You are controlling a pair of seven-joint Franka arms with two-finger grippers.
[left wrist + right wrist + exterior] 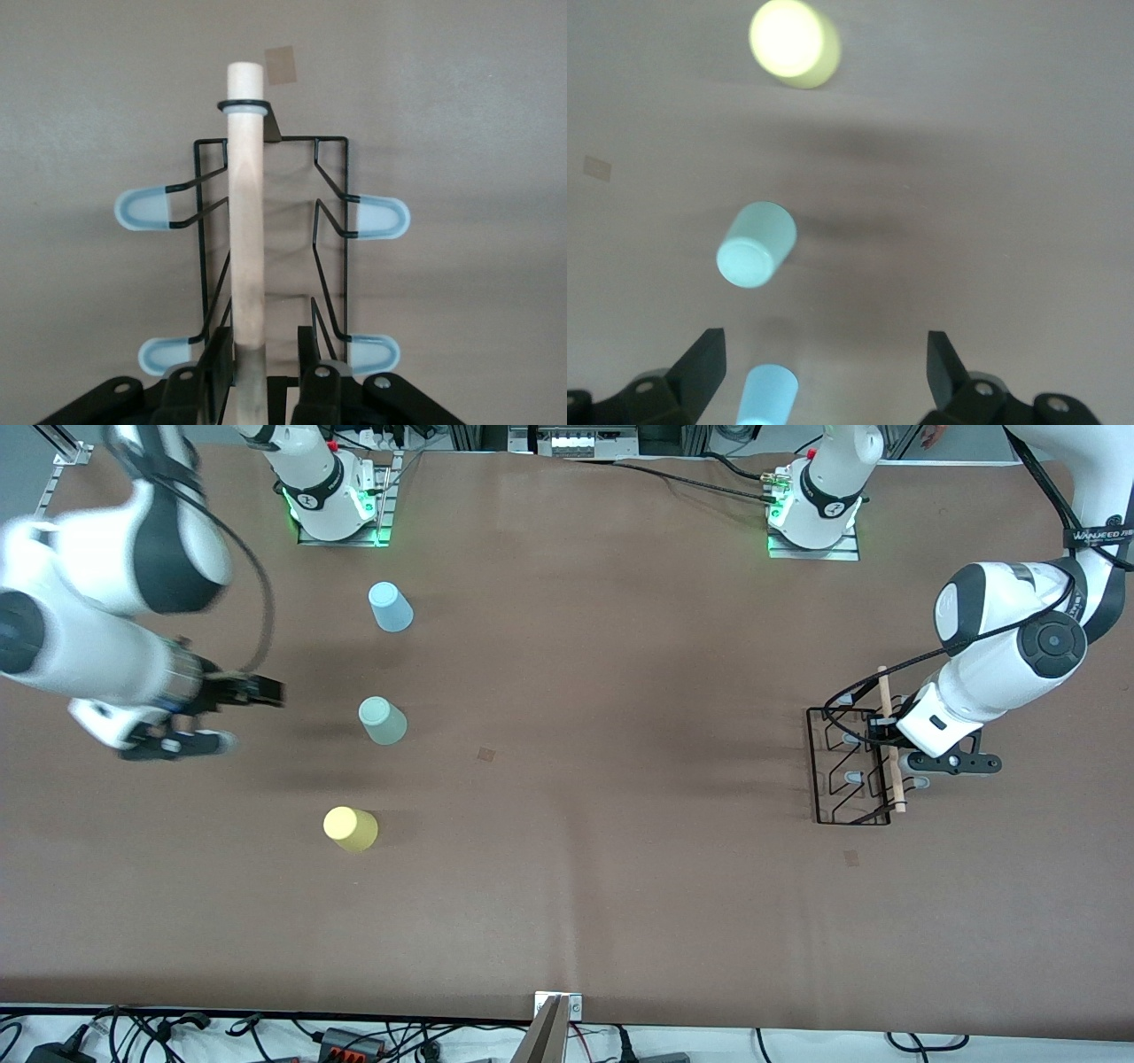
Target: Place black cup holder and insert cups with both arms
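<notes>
The black cup holder (pixel 849 769) stands on the table at the left arm's end, with its wooden rod (pixel 891 744) on top. My left gripper (pixel 879 731) is open and straddles the rod (pixel 246 221). One finger (pixel 215 363) touches the rod and the other finger (pixel 319 363) stands apart from it. Blue-tipped pegs (pixel 379 217) stick out on both sides. My right gripper (pixel 259 689) is wide open and empty in the air at the right arm's end. The light blue cup (pixel 390 607), pale green cup (pixel 383 720) and yellow cup (pixel 351 828) stand upside down in a row on the table beside it. They also show in the right wrist view: light blue (pixel 766 398), pale green (pixel 756 245), yellow (pixel 793 42).
Small brown tape squares lie on the table near its middle (pixel 485 754) and nearer the front camera than the holder (pixel 851 857). The arm bases (pixel 332 500) (pixel 815 514) stand at the table's back edge. Cables run along the front edge.
</notes>
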